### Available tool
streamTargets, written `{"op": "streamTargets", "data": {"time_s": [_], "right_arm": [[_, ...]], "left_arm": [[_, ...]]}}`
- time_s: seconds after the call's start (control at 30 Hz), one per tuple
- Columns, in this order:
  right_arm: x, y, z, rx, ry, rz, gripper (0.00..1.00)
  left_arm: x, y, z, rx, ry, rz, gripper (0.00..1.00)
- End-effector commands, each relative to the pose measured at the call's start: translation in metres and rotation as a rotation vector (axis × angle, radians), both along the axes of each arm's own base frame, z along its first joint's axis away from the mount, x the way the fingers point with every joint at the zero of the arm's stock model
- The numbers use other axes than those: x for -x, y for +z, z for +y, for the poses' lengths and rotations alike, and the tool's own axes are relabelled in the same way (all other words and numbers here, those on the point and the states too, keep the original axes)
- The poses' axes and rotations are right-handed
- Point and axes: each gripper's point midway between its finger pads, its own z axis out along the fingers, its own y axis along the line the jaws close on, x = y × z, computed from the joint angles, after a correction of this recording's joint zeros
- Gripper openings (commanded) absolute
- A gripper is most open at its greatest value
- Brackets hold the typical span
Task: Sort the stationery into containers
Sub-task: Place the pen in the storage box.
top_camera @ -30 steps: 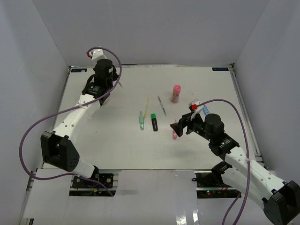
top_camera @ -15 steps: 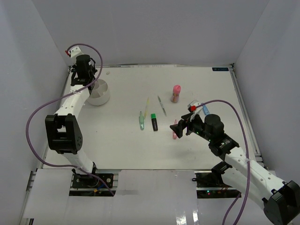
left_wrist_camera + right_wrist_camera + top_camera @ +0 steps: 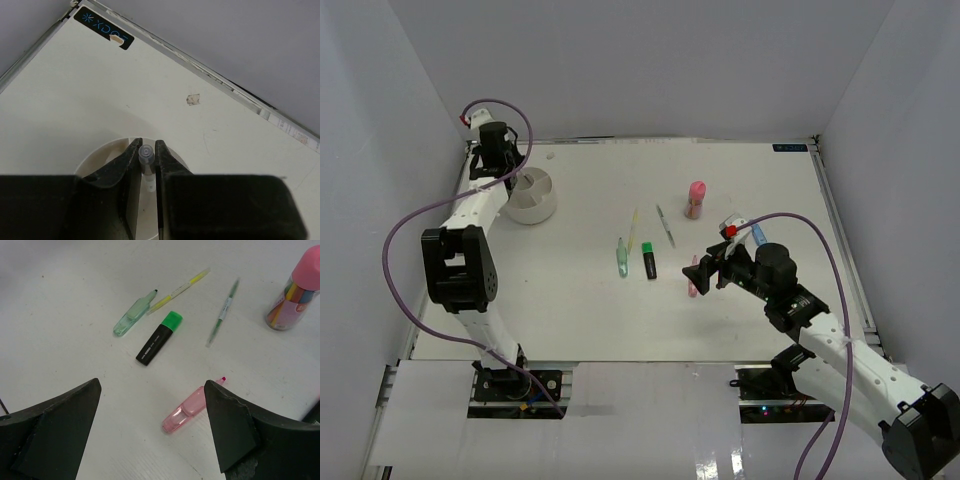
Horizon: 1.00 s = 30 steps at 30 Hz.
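Note:
My left gripper is shut on a thin pen with a clear cap, held upright over the round white organiser cup. In the top view this gripper is at the cup's far left rim. My right gripper is open and empty, hovering over a pink marker, which also shows in the top view under the gripper. Beyond it lie a green-capped black marker, a pale green marker, a yellow thin pen and a green thin pen.
A pink-capped tube of pens stands far right of centre. A blue pen lies just behind my right wrist. White walls enclose the table on three sides.
My left arm has swung left and back from above the cup, which now shows in the top view. The right arm has not moved.

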Motion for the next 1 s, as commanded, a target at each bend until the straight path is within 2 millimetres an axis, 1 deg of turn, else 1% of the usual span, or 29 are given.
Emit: {"op": "streamTargets", "data": {"time_s": [0.0, 0.07, 0.1, 0.2, 0.23, 0.27, 0.33, 0.5, 0.57, 0.67, 0.73, 0.77, 0.87, 0.9, 0.97], "right_arm": [[-0.003, 0.010, 0.004, -0.014, 0.019, -0.046, 0.90], [-0.003, 0.009, 0.005, -0.012, 0.021, -0.043, 0.90], [-0.004, 0.010, 0.005, -0.011, 0.020, -0.044, 0.90], [-0.003, 0.009, 0.006, -0.011, 0.024, -0.042, 0.90], [-0.003, 0.010, 0.006, -0.012, 0.024, -0.043, 0.90], [-0.003, 0.009, 0.006, -0.012, 0.026, -0.043, 0.90], [-0.003, 0.009, 0.006, -0.012, 0.029, -0.041, 0.90], [-0.002, 0.009, 0.007, -0.013, 0.036, -0.041, 0.90], [-0.002, 0.008, 0.007, -0.011, 0.036, -0.040, 0.90], [-0.002, 0.008, 0.007, -0.012, 0.036, -0.042, 0.90], [-0.002, 0.008, 0.007, -0.011, 0.036, -0.040, 0.90], [-0.002, 0.007, 0.008, -0.011, 0.039, -0.039, 0.90], [-0.003, 0.007, 0.008, -0.011, 0.038, -0.041, 0.90], [-0.002, 0.006, 0.008, -0.009, 0.038, -0.039, 0.90], [-0.003, 0.005, 0.008, -0.008, 0.038, -0.037, 0.90]], "left_arm": [[-0.002, 0.046, 0.002, 0.029, -0.012, -0.101, 0.24], [0.002, 0.057, 0.005, 0.012, -0.003, -0.107, 0.21], [0.005, 0.069, 0.007, -0.008, 0.000, -0.118, 0.21], [0.013, 0.086, 0.013, -0.044, 0.019, -0.140, 0.21], [0.016, 0.097, 0.013, -0.058, 0.021, -0.158, 0.21], [0.019, 0.103, 0.017, -0.078, 0.028, -0.164, 0.21], [0.021, 0.118, 0.017, -0.092, 0.024, -0.196, 0.21], [0.017, 0.136, 0.004, -0.058, -0.039, -0.260, 0.22], [0.014, 0.135, -0.001, -0.042, -0.057, -0.267, 0.23], [0.004, 0.122, -0.008, -0.012, -0.093, -0.252, 0.24], [-0.003, 0.109, -0.011, 0.001, -0.109, -0.230, 0.24], [-0.006, 0.098, -0.011, 0.002, -0.112, -0.210, 0.24], [-0.011, 0.086, -0.012, 0.006, -0.118, -0.187, 0.24], [-0.013, 0.077, -0.013, 0.006, -0.122, -0.169, 0.24], [-0.016, 0.068, -0.012, 0.009, -0.120, -0.154, 0.25]]}}
